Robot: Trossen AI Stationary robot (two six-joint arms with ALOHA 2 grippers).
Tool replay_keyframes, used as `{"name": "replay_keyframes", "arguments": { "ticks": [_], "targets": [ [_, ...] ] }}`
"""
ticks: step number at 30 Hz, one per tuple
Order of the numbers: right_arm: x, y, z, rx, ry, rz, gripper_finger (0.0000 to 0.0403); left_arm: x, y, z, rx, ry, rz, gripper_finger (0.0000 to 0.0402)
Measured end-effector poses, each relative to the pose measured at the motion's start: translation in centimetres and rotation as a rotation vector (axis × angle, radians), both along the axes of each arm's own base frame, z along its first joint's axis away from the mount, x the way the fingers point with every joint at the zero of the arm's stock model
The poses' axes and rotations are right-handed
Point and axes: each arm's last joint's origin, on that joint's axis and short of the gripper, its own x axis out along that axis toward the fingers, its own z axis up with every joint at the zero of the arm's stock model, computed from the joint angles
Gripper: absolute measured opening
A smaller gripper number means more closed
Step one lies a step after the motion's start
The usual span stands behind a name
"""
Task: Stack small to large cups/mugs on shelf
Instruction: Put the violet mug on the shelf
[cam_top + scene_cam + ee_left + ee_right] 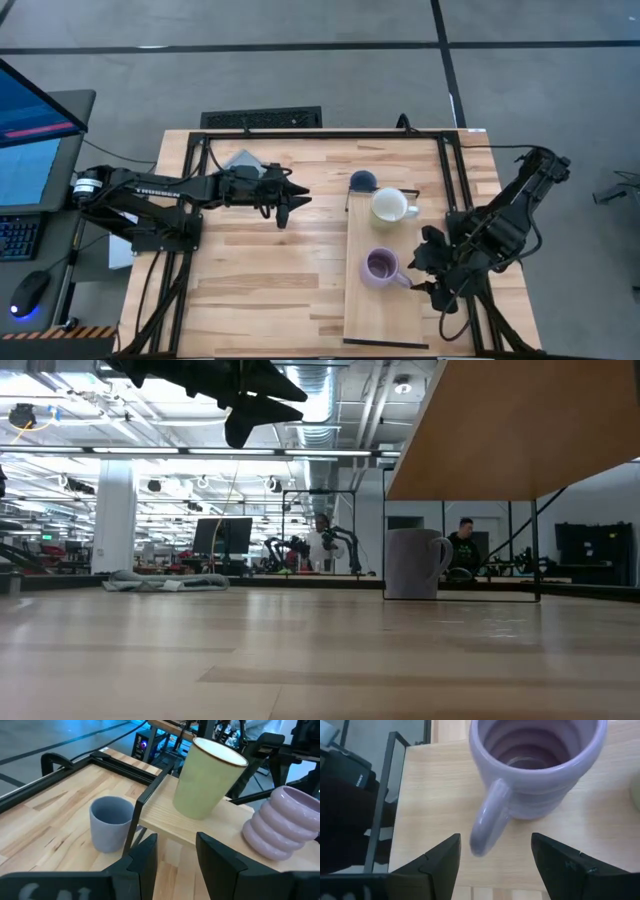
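The pale wood shelf [385, 310] is a raised plank on a thin dark frame, right of the table's middle. The cream mug [388, 205] and the ribbed lavender mug [380, 266] stand upright on it. The slate-blue mug [362, 181] stands on the tabletop at the shelf's far end, beside the frame [111, 822]. My right gripper [495, 852] is open at the shelf's right edge, with the lavender mug's handle [487, 820] just ahead of and between its fingers, untouched. My left gripper [175, 855] is open and hovers left of the shelf, pointing at it.
A grey folded cloth [245, 160] lies near the table's far-left corner. A dark frame [320, 135] runs along the table's far edge and sides. Bare slatted tabletop [270, 280] stretches left of the shelf. People sit in the room beyond [462, 545].
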Motion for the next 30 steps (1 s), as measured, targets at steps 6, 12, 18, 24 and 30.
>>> {"name": "replay_keyframes", "arguments": {
  "ticks": [6,12,18,24,30],
  "targets": [
    [0.8,0.2,-0.9,-0.029,0.030,-0.024,0.0265,0.0,0.0,0.0,0.000,0.000,0.000,0.0125],
    [1.6,0.3,-1.3,-0.028,0.037,-0.053,0.0263,0.0,0.0,0.0,-0.002,0.001,-0.012,0.0125],
    [1.7,0.3,-1.4,-0.027,0.042,-0.066,0.0231,0.0,-0.1,0.0,0.010,0.002,-0.022,0.0125],
    [1.6,-0.2,-1.3,-0.046,0.052,-0.079,0.0163,0.0,-0.1,0.0,0.011,0.003,-0.023,0.0125],
    [1.3,-0.7,-1.3,-0.072,0.073,-0.082,0.0094,0.0,-0.1,0.0,0.007,0.002,-0.022,0.0125]
  ]
}}
